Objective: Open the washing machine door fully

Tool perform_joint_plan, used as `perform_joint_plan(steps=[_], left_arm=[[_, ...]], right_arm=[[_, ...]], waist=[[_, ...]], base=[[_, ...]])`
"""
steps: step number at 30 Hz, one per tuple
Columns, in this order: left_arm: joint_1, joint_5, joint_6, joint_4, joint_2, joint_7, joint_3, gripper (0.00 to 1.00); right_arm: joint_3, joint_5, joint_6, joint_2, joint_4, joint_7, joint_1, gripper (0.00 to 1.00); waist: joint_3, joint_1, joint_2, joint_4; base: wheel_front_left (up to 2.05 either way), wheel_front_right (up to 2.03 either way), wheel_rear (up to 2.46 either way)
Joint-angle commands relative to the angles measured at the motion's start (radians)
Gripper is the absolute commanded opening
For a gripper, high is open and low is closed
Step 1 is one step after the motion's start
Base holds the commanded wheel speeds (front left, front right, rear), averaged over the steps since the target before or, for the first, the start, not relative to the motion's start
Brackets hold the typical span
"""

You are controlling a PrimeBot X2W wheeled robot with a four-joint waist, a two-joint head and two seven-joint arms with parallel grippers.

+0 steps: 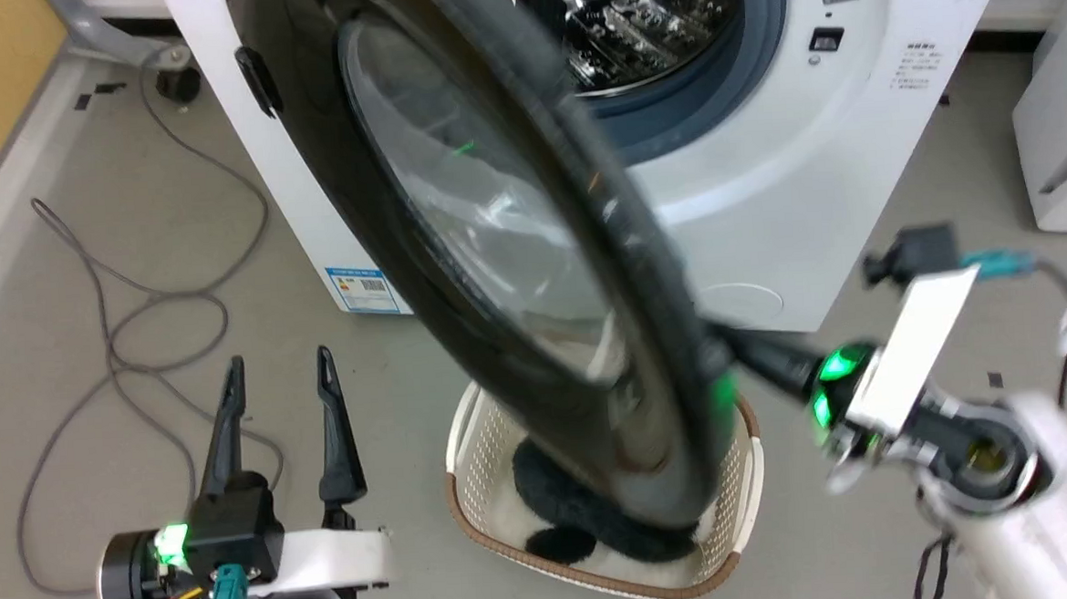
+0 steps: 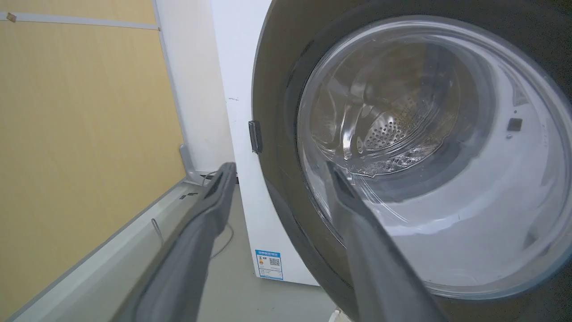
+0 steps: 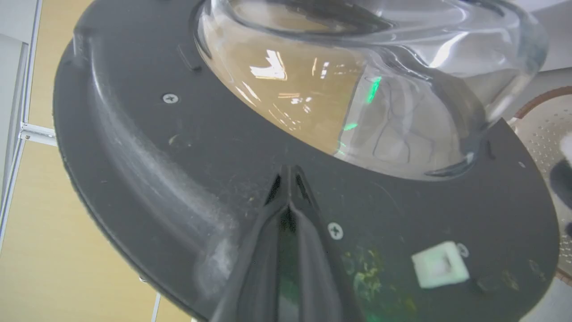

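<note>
The washing machine door (image 1: 494, 247) stands half-open at centre, the left end effector (image 1: 279, 358) spread wide at 7 o'clock, while the right wrist view reveals the right end effector (image 3: 286, 172) closed against its inner face.

Left hand (image 1: 279, 360) hovers spread open; right hand (image 3: 289, 172) is pinched closed.

Head camera looks down; both wrist cameras closely face the washing machine door (image 1: 494, 247).

Grey floor (image 1: 392, 389), washing machine (image 1: 765, 187), white basket (image 1: 747, 498), loose cable (image 1: 106, 340)
</note>
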Motion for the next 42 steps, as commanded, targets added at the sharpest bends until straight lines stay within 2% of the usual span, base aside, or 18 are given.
perform_joint_plan(steps=[1,16,21,25,31,35,39,42], left_arm=[[0.011,-0.002,-0.004,0.003,0.003,-0.005,0.001,1.00],[0.062,-0.002,-0.032,0.055,0.002,-0.005,0.009,1.00],[0.085,0.000,-0.036,0.068,0.002,-0.005,0.015,1.00],[0.106,0.001,-0.041,0.078,0.004,-0.005,0.020,1.00],[0.121,0.000,-0.043,0.077,0.006,-0.005,0.032,1.00],[0.126,0.001,-0.043,0.074,0.009,-0.005,0.042,1.00],[0.132,0.003,-0.040,0.069,0.010,-0.005,0.051,1.00],[0.134,0.004,-0.038,0.064,0.009,-0.005,0.055,1.00]], right_arm=[[0.009,-0.004,0.001,0.011,-0.013,0.006,0.025,0.00],[0.151,-0.050,0.001,0.090,-0.169,0.006,0.243,0.00],[0.120,-0.086,0.001,0.095,-0.204,-0.100,0.288,0.00],[0.067,-0.148,0.001,0.092,-0.233,-0.254,0.306,0.00],[0.028,-0.349,0.001,0.054,-0.255,-0.593,0.299,0.00],[0.036,-0.534,0.001,-0.005,-0.235,-0.820,0.284,0.00],[-0.041,-0.773,0.001,-0.018,-0.199,-0.882,0.281,0.00],[-0.161,-1.013,0.001,0.029,-0.243,-0.883,0.298,0.00]], waist=[[-0.006,0.0001,0.0000,0.002],[-0.086,0.0001,0.0000,0.009],[-0.119,0.0001,0.0000,0.002],[-0.145,0.0001,0.0000,-0.004],[-0.159,0.0001,0.0000,-0.016],[-0.163,0.0001,0.0000,-0.029],[-0.165,0.0001,0.0000,-0.047],[-0.162,0.0001,0.0000,-0.059]], base=[[0.00,0.00,0.00],[0.00,0.00,0.00],[0.00,0.00,0.00],[0.00,0.00,0.00],[0.00,0.00,0.00],[0.00,0.00,0.00],[0.00,0.00,0.00],[0.00,0.00,0.00]])
